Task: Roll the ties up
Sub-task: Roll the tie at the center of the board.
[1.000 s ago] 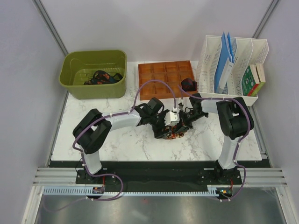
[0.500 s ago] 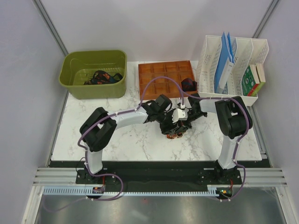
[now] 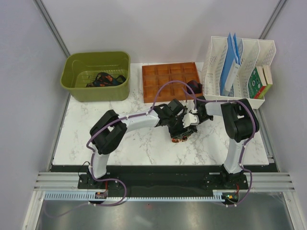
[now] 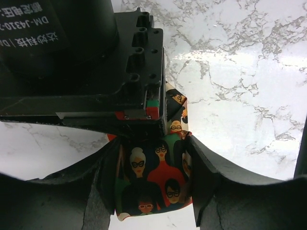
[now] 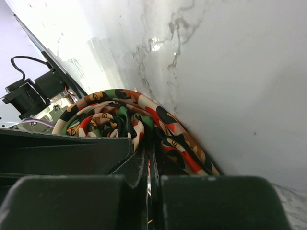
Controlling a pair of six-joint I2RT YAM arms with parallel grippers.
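In the middle of the tabletop, just near of the orange tray, the speckled tie sits as a tight coil. The left claw clasps the roll, a finger against each side. The right claw is pressed together, pinching the coil's inner layers. Darker ties lie in the green bin at far left.

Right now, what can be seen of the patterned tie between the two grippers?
The patterned tie is soft printed fabric wound into a loose spiral roll, with cartoon faces in glasses in red, green, orange and cream on black. It rests against the marble table near the middle, in front of the orange tray. The left gripper has a finger against each side of the roll. The right gripper, jaws closed, pinches fabric at the roll's core.
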